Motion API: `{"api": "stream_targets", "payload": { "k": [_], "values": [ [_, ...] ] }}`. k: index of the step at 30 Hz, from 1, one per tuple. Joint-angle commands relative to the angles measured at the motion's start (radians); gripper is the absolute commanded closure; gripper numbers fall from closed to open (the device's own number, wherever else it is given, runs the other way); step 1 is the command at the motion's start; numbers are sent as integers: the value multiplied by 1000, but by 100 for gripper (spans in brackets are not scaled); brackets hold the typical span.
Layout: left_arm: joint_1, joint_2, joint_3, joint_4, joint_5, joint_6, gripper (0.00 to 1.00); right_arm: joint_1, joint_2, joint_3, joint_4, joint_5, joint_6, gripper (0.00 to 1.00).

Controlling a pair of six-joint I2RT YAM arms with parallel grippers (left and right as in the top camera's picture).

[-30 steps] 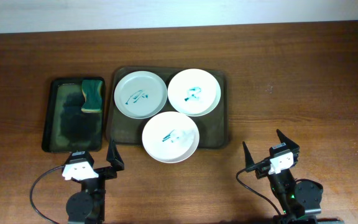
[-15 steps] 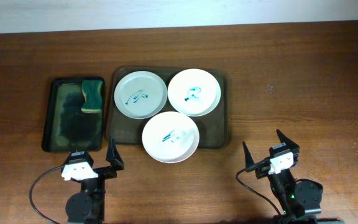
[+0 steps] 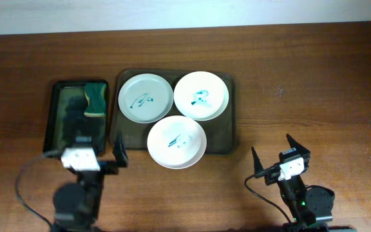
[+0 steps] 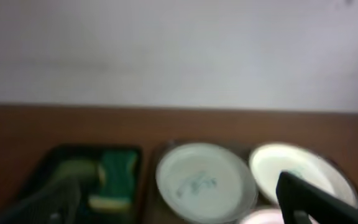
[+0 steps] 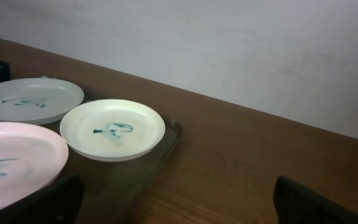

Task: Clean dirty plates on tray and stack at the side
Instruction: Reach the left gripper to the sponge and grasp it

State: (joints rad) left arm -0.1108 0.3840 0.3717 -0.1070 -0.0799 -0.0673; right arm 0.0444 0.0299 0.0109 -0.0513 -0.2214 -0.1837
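Three stained plates lie on the brown tray (image 3: 227, 138): a pale grey-green plate (image 3: 145, 97) at back left, a cream plate (image 3: 201, 95) at back right, and a pinkish-white plate (image 3: 176, 142) in front. My left gripper (image 3: 98, 149) is open and empty, just off the tray's front left corner. Its blurred wrist view shows the grey-green plate (image 4: 204, 183) and the cream plate (image 4: 297, 169) ahead. My right gripper (image 3: 274, 153) is open and empty, to the right of the tray. Its view shows the cream plate (image 5: 112, 129), the grey-green plate (image 5: 30, 99) and the pinkish plate (image 5: 11, 158).
A dark green tray (image 3: 62, 138) stands left of the brown tray, with a green and yellow sponge (image 3: 95, 98) in its back right corner. The sponge also shows in the left wrist view (image 4: 117, 177). Bare wooden table (image 3: 314, 84) lies to the right.
My left arm has risen and moved forward toward the two trays, and its view is blurred by motion. The right arm and the plates have not moved.
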Motion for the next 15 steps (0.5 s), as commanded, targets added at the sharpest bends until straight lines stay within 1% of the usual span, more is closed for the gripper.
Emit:
{"api": "stream_targets", "payload": {
  "k": [1,2,4,6,8,13,15],
  "values": [
    [2,316,353,-184,-213,88,1,-6,-4,-5,-5,8,0,2],
    [2,433,486,-286,-269,88,1,-6,-4,-5,-5,8,0,2],
    [2,590,674,-444,-335,88,1,-6,-4,-5,-5,8,0,2],
    [2,718,823,-555,-333,87,1,-6,-4,-5,-5,8,0,2],
    [2,838,916,-575,-328,87,1,-6,-4,-5,-5,8,0,2],
    [3,971,923,-529,-328,87,1,-6,-4,-5,-5,8,0,2],
    [22,1017,923,-497,-326,87,1,-6,-4,-5,-5,8,0,2]
  ]
}}
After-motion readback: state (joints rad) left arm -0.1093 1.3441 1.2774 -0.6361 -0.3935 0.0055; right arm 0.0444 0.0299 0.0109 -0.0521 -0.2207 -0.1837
